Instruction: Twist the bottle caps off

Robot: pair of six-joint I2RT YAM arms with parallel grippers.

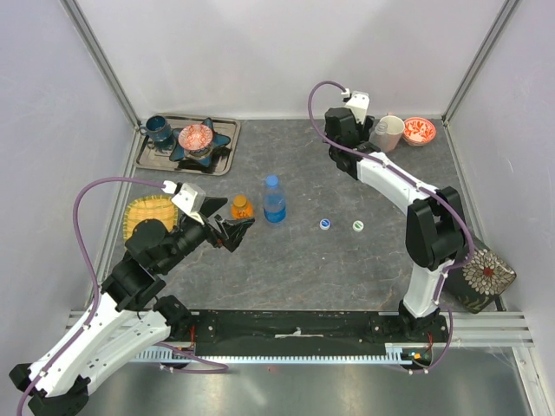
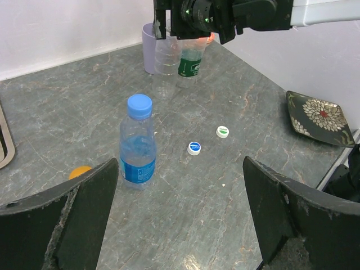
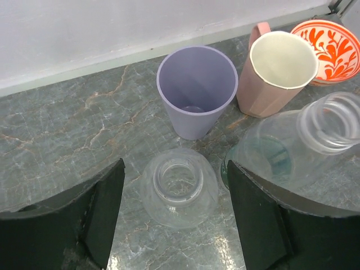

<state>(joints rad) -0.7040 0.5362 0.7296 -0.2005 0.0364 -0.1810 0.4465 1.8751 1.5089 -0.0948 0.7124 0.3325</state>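
The blue-tinted bottle (image 1: 274, 199) stands capped mid-table and also shows in the left wrist view (image 2: 138, 143). The orange bottle (image 1: 242, 208) stands capped just beyond my left gripper (image 1: 236, 229), which is open and empty (image 2: 180, 160); only an orange edge (image 2: 80, 171) shows past its left finger. Two clear bottles stand uncapped at the back: one (image 3: 179, 187) sits between the open fingers of my right gripper (image 3: 175, 166), the other, with a green label (image 3: 292, 146), is just right of it. Two loose caps (image 1: 325, 224) (image 1: 357, 226) lie on the table.
A lilac cup (image 3: 197, 90), a beige cup (image 3: 278, 70) and an orange-patterned bowl (image 3: 332, 42) stand behind the clear bottles. A tray (image 1: 227, 130) with a teal cup and a bowl is back left, a yellow woven mat (image 1: 149, 215) at left, a dark floral plate (image 1: 486, 276) at right.
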